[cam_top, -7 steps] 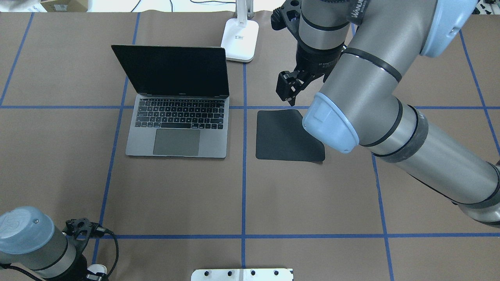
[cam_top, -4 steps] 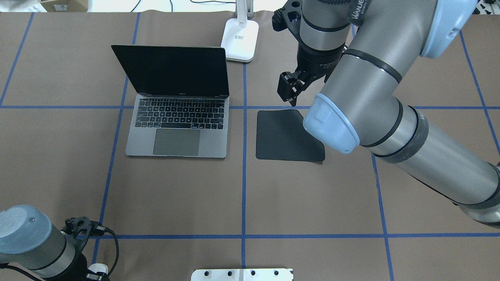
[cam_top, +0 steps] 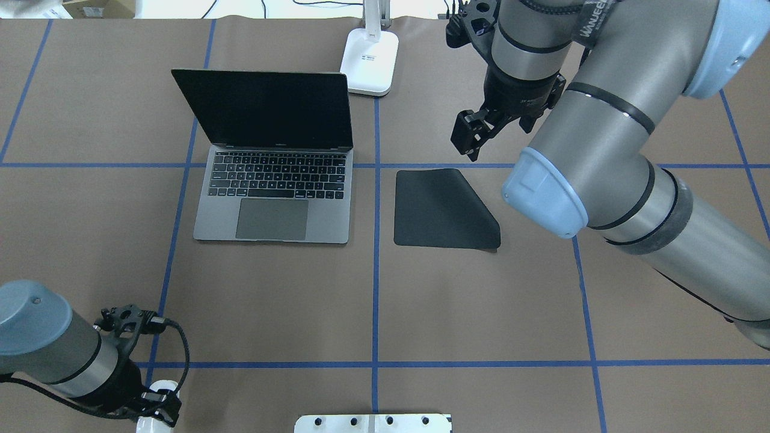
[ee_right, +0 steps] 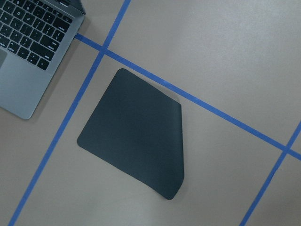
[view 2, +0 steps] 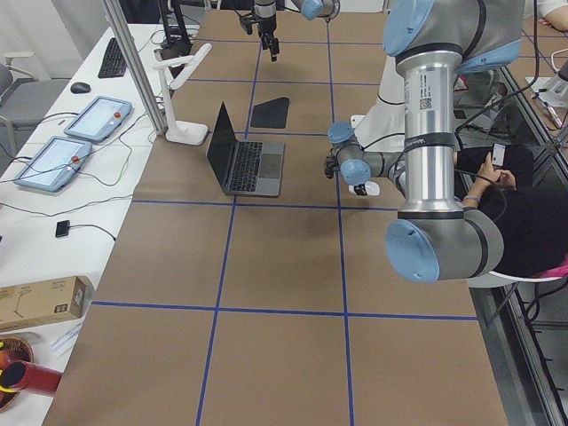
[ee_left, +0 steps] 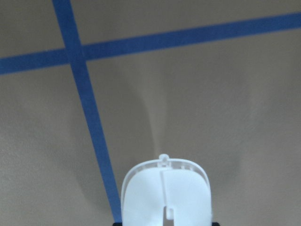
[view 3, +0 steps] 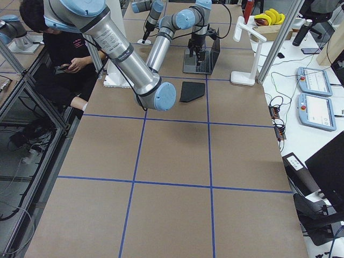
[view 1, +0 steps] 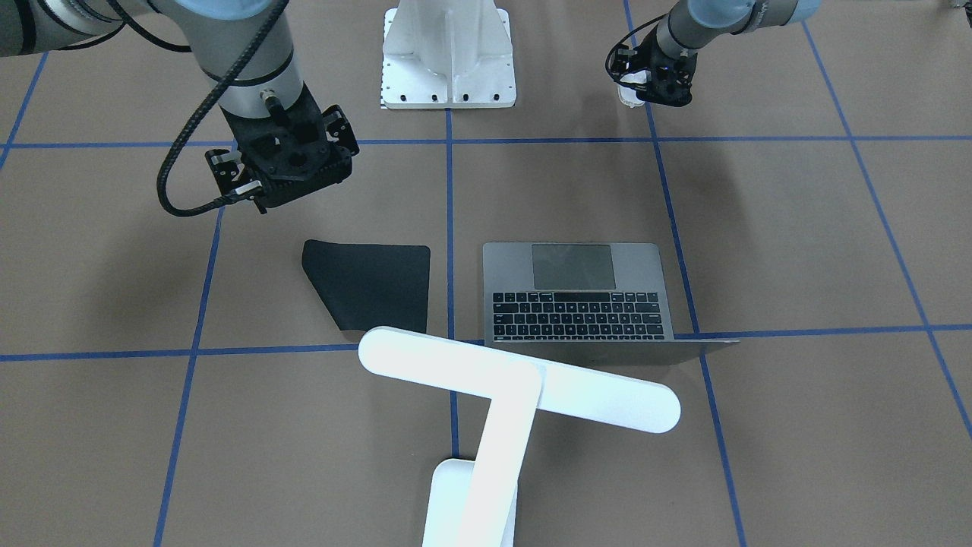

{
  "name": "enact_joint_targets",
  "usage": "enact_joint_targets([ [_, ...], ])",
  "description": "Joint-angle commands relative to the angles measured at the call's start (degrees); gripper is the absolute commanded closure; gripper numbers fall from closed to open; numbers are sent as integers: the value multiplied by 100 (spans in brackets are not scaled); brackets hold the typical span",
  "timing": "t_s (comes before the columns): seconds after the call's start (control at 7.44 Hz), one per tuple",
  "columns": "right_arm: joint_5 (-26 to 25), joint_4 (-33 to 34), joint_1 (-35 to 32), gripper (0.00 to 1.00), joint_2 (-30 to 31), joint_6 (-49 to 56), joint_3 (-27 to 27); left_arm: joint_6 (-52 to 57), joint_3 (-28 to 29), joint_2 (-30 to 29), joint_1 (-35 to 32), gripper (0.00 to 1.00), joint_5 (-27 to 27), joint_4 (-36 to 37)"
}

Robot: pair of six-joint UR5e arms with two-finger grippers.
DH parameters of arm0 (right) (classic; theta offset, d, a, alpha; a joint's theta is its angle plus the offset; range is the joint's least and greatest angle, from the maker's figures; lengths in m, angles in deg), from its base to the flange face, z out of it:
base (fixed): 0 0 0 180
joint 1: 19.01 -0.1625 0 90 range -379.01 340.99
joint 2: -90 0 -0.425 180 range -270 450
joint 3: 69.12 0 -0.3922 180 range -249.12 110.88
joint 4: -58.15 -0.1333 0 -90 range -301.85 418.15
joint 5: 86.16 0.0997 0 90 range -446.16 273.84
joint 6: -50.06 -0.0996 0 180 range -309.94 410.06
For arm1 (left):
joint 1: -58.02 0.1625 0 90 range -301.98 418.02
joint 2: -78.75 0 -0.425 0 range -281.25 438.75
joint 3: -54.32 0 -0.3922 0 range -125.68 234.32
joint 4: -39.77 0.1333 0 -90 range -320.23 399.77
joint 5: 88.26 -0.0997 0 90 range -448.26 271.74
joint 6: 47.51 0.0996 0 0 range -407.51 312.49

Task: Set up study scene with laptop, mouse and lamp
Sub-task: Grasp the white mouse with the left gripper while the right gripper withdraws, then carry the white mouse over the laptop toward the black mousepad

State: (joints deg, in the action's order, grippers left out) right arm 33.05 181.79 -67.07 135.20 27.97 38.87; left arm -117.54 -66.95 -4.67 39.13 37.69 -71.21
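Observation:
The grey laptop [cam_top: 274, 192] stands open left of the table's middle. The white lamp's base [cam_top: 370, 60] stands behind it, and its T-shaped head [view 1: 516, 380] hangs over the laptop's far edge. My left gripper [cam_top: 157, 406] is at the near left, shut on the white mouse [ee_left: 164, 193], low over a blue tape line. The mouse also shows in the front-facing view [view 1: 627, 94]. My right gripper [cam_top: 481, 138] is open and empty. It hovers beyond the far right corner of the black mat [cam_top: 442, 210], and one finger is hidden behind my elbow.
The black mat [ee_right: 134, 136] lies flat just right of the laptop, with one corner cut off at a slant. A white pedestal [view 1: 448, 53] with bolt holes stands at the near edge's middle. Bare brown table with blue tape lines lies between the mat and the pedestal.
My right arm has swung to the right, carrying its gripper away from the mat's far edge. My left arm has shifted a little forward with the mouse.

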Motion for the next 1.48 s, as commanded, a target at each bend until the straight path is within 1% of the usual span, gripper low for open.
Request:
enact_joint_targets([
  [0.0, 23, -76, -475, 0, 269, 282, 55, 60, 138, -786, -544, 44, 17, 425],
  [0.13, 15, -76, -668, 0, 392, 668, 47, 103, 365, -1417, -790, 44, 25, 811],
  [0.27, -3, -76, -731, 0, 471, 880, 38, 391, 594, -1954, -1036, 44, 17, 1128],
  [0.54, -3, -120, -740, 0, 551, 891, 73, 535, 1138, -2703, -1353, 44, 17, 1246],
  [0.67, -12, -312, -749, 0, 630, 874, 99, 543, 1402, -3019, -1424, 44, -1, 1246],
  [0.81, -21, -618, -784, 0, 848, 839, 73, 535, 1605, -3327, -1529, 44, 8, 1255],
  [0.94, -64, -943, -845, 0, 937, 856, -5, 526, 1729, -3539, -1591, 44, -1, 1255],
  [1.08, -56, -1147, -898, 0, 999, 856, -119, 482, 1991, -3889, -1618, 44, -10, 1263],
  [1.34, -56, -1656, -1021, 0, 1332, 838, -199, 455, 2737, -4759, -1654, 44, -19, 1263],
])
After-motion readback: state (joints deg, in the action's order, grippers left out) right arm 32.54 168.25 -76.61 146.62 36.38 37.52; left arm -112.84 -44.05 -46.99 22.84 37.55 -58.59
